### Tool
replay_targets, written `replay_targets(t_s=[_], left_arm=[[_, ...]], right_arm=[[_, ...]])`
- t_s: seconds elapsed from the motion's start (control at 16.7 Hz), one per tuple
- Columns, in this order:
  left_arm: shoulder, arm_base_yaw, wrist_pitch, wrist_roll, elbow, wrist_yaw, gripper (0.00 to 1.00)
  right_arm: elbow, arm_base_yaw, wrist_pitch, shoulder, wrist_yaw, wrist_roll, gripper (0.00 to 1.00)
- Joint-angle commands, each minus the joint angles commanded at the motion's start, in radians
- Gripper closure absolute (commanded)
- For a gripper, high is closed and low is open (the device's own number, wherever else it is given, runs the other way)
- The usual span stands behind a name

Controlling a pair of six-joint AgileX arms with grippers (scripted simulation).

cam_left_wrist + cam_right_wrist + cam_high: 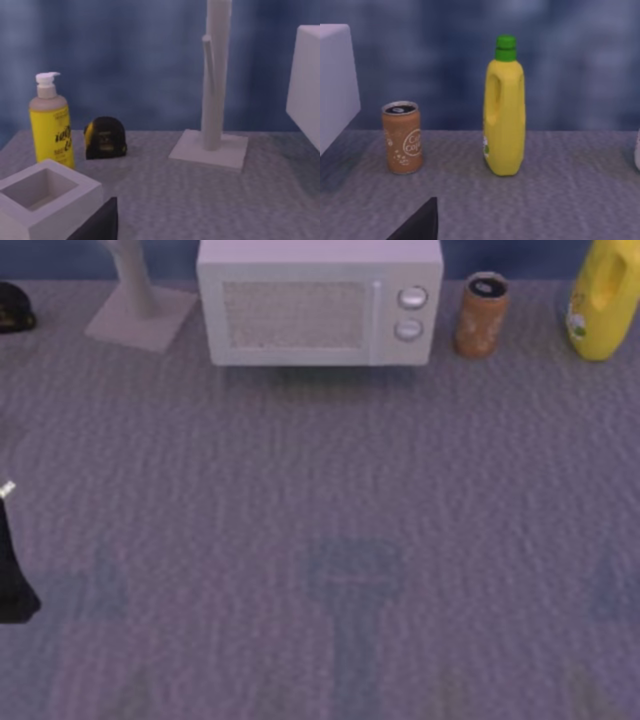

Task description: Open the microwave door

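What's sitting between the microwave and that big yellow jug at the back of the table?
An open brown drink can stands between the microwave and the yellow jug, apart from both. The top view shows it, and the right wrist view too.

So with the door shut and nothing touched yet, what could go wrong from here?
The microwave door is shut. The white stand sits close beside the microwave on the left, so a door swinging that way might hit it. The left arm reaching in could also clip the stand. The brown can crowds the knob side.
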Motion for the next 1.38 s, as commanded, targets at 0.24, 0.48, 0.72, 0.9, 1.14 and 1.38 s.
replay_targets(t_s=[0.24,0.48,0.72,0.9,1.14,1.38], left_arm=[[0.031,-0.017,-0.005,-0.006,0.029,-0.014,0.00],[0.220,-0.108,-0.029,-0.043,0.189,-0.092,0.00],[0.565,-0.250,-0.049,-0.115,0.461,-0.217,0.00],[0.882,-0.369,-0.055,-0.184,0.706,-0.323,0.00],[1.317,-0.528,-0.059,-0.279,1.036,-0.463,0.00],[1.694,-0.667,-0.073,-0.356,1.315,-0.589,0.00]], right_arm=[[0.000,0.000,0.000,0.000,0.000,0.000,0.00],[0.000,0.000,0.000,0.000,0.000,0.000,0.00],[0.000,0.000,0.000,0.000,0.000,0.000,0.00],[0.000,0.000,0.000,0.000,0.000,0.000,0.00],[0.000,0.000,0.000,0.000,0.000,0.000,0.00],[0.000,0.000,0.000,0.000,0.000,0.000,0.00]])
